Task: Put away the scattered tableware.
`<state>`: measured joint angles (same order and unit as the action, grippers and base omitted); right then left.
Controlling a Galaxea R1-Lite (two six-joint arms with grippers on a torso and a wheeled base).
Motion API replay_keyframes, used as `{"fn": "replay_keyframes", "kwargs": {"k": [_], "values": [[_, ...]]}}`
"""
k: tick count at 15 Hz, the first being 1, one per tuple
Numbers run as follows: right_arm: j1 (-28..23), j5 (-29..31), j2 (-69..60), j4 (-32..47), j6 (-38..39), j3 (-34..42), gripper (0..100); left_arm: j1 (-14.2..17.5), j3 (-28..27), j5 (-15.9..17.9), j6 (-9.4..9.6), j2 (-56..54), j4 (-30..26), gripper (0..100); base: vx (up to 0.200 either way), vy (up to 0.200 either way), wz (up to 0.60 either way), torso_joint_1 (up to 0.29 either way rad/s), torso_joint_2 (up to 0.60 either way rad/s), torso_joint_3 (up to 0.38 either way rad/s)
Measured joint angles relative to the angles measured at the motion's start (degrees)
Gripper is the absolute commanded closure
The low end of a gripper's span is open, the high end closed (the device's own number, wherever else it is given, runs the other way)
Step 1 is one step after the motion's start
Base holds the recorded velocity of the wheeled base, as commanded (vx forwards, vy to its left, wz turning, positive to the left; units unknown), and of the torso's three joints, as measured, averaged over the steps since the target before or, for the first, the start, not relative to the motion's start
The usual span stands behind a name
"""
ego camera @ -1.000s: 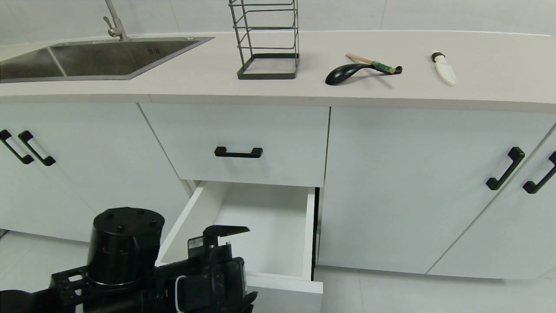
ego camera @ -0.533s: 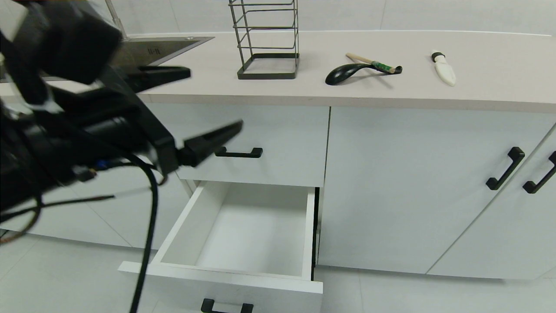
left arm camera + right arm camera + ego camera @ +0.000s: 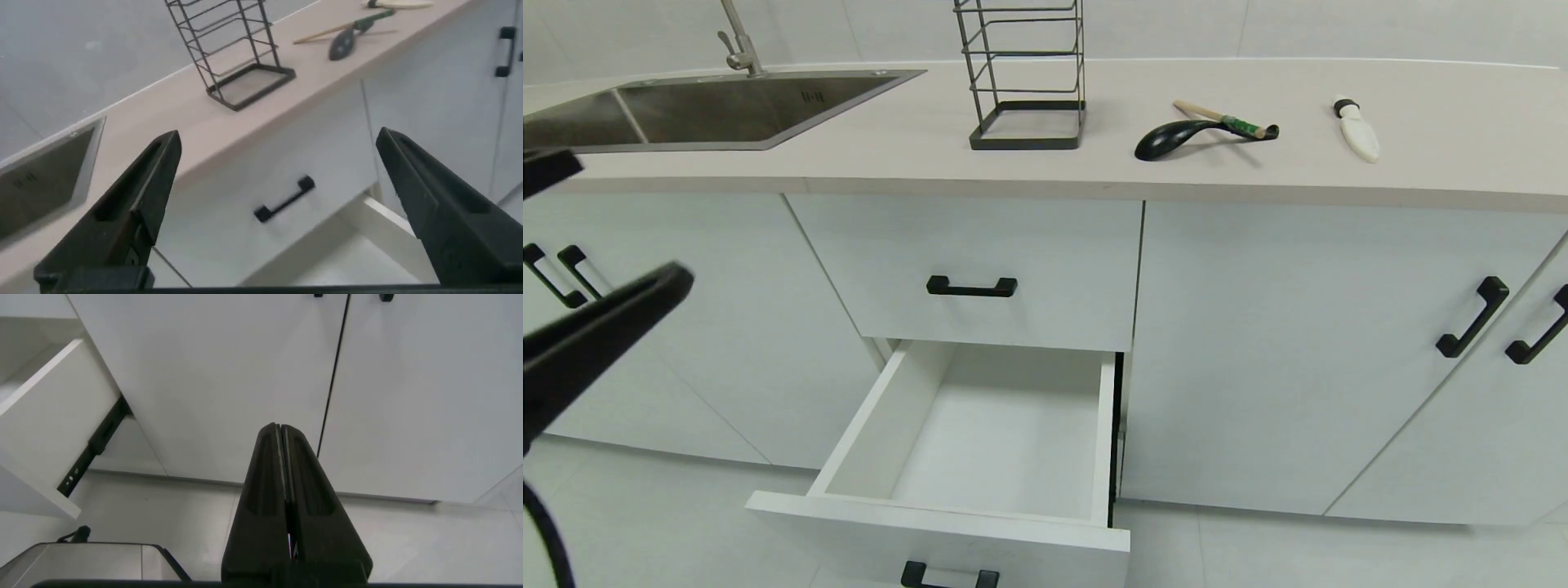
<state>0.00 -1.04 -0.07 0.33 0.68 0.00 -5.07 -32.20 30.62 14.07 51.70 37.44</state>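
1. The left gripper [image 3: 633, 216] sits at the 9 o'clock edge of the head view, its jaws spread wide and gripping nothing.
2. Its lower finger [image 3: 605, 318] is black and tapered and slants toward 2 o'clock. The upper finger [image 3: 547, 167] shows just its tip, at about 11 o'clock from the lower one.
3. The right gripper [image 3: 282, 437] has its two black fingers pressed flat together along their whole length, with nothing between them.

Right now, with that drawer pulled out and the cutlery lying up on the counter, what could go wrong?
1. The black spoon and the chopstick lie crossed, seemingly touching; grabbing one could flick the other off the counter.
2. The open drawer juts out below; the left gripper, carrying something down, might knock its front or drop it short.
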Motion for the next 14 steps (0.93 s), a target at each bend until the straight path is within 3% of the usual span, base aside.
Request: {"fn": "replay_keyframes", "kwargs": {"k": [2, 5, 7, 8, 10, 11, 13, 14], "values": [[0.0, 0.0, 0.0, 0.0, -0.1, 0.0, 100, 0.3, 9.1, -4.1, -3.78, -10.2, -2.4, 0, 0.000, 0.000, 0.00, 0.000, 0.00, 0.000], [0.0, -0.1, 0.0, 0.0, -0.1, 0.0, 100, 0.5, 21.6, -8.7, -11.25, -22.4, -11.9, 0, 0.000, 0.000, 0.00, 0.000, 0.00, 0.000], [0.0, -0.1, 0.0, 0.0, -0.1, 0.0, 100, 0.5, 28.0, -11.0, -13.28, -28.6, -16.6, 0, 0.000, 0.000, 0.00, 0.000, 0.00, 0.000], [0.0, -0.1, 0.0, 0.0, -0.1, 0.0, 100, 0.5, 29.9, -11.7, -13.34, -31.7, -20.5, 0, 0.000, 0.000, 0.00, 0.000, 0.00, 0.000], [0.0, -0.1, 0.0, 0.0, -0.2, 0.0, 100, 0.5, 31.2, -12.2, -11.56, -38.5, -31.5, 0, 0.000, 0.000, 0.00, 0.000, 0.00, 0.000], [0.0, -0.1, 0.0, 0.0, -0.2, 0.0, 100, 0.7, 31.3, -13.3, -10.54, -41.6, -34.0, 0, 0.000, 0.000, 0.00, 0.000, 0.00, 0.000], [0.0, -0.1, 0.0, 0.0, -0.1, 0.0, 100, 3.6, 31.6, -21.0, -8.27, -45.2, -35.5, 0, 0.000, 0.000, 0.00, 0.000, 0.00, 0.000], [0.0, -0.1, 0.0, 0.0, -0.1, 0.0, 100, 5.2, 31.8, -24.4, -6.05, -46.6, -35.6, 0, 0.000, 0.000, 0.00, 0.000, 0.00, 0.000]]}}
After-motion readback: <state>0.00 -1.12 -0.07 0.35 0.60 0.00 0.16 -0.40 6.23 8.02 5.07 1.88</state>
